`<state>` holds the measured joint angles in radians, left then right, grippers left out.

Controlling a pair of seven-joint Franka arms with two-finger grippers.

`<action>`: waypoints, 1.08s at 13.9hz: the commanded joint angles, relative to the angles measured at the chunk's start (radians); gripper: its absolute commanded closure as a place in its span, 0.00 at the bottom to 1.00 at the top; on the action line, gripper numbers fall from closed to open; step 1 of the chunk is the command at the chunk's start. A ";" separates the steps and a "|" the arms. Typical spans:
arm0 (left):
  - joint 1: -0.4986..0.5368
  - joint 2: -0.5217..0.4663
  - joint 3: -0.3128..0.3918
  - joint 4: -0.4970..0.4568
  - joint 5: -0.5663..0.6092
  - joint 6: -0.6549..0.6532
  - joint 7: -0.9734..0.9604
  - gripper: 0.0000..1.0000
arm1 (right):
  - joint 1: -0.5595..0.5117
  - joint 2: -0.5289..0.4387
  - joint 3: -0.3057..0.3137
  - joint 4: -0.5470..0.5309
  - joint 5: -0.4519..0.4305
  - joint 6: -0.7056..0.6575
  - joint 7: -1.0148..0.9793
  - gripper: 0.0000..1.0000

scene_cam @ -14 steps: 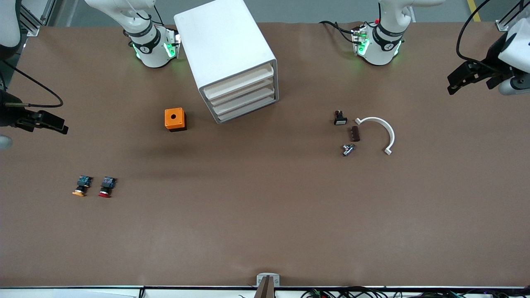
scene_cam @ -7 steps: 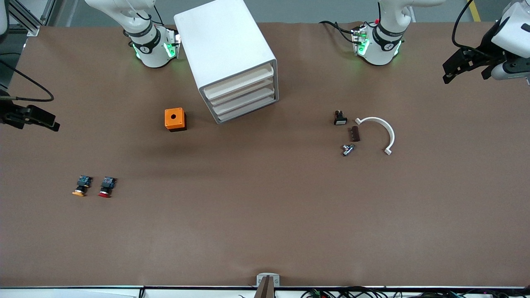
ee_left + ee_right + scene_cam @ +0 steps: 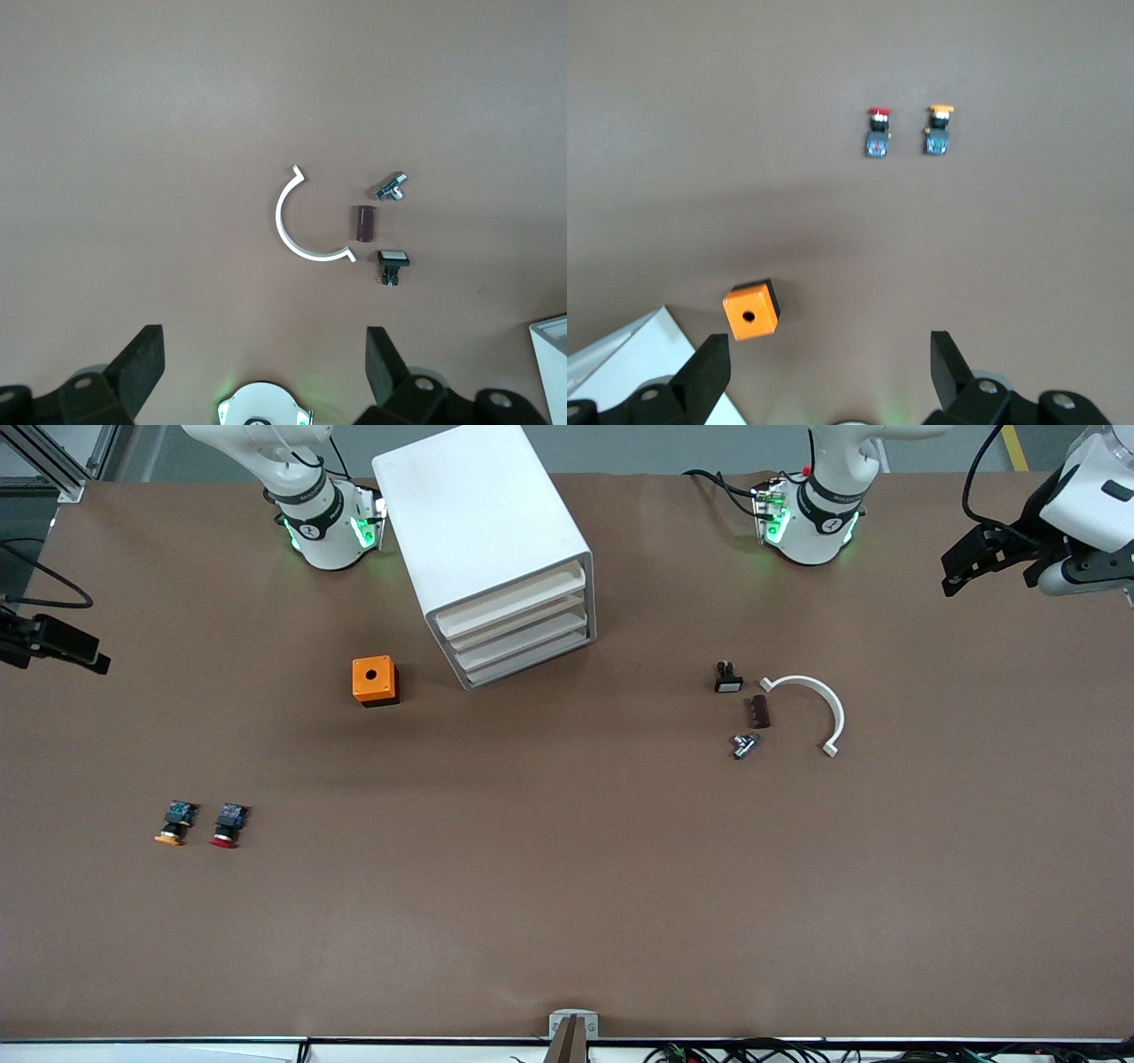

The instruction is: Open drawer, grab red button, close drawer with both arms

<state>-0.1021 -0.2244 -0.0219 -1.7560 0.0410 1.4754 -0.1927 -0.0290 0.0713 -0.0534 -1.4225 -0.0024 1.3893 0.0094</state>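
Right gripper (image 3: 89,660): black two-finger gripper, up in the air over the edge of the table at the right arm's end; fingers (image 3: 709,372) spread wide, holding nothing.
Left gripper (image 3: 961,571): black two-finger gripper, up in the air over the table edge at the left arm's end; fingers (image 3: 142,367) spread wide, holding nothing.
Red-capped button (image 3: 227,825): small push button with round red cap, black body and bluish rear end; lies on its side on the brown table (image 3: 567,886), well apart from both grippers. In the front view it sits at about 5 o'clock from the right gripper.
Orange-capped button (image 3: 174,824): same shape, just beside the red-capped button, toward the right arm's end.
Orange cube (image 3: 374,680): one round hole in its top face; stands at about 8 o'clock from the drawer cabinet in the front view.
Drawer cabinet (image 3: 496,558): white unit with stacked drawers, all pushed in, between the two arm bases.
Small parts: white curved plastic clip (image 3: 811,708), brown cylinder (image 3: 759,711), black switch (image 3: 727,678) and metal fitting (image 3: 744,745), grouped toward the left arm's end, near one another.
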 commanded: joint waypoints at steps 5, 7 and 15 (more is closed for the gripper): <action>0.009 -0.029 -0.006 -0.034 0.000 0.086 0.022 0.00 | -0.009 -0.100 0.006 -0.114 0.001 0.013 -0.005 0.00; 0.009 0.017 -0.004 0.015 0.002 0.085 0.021 0.00 | 0.000 -0.142 0.012 -0.168 0.001 0.051 -0.005 0.00; 0.005 0.088 -0.004 0.101 0.002 0.079 0.015 0.00 | -0.008 -0.219 0.007 -0.288 0.021 0.178 -0.009 0.00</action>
<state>-0.0997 -0.1489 -0.0236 -1.6855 0.0410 1.5623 -0.1921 -0.0286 -0.0902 -0.0485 -1.6399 0.0033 1.5203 0.0094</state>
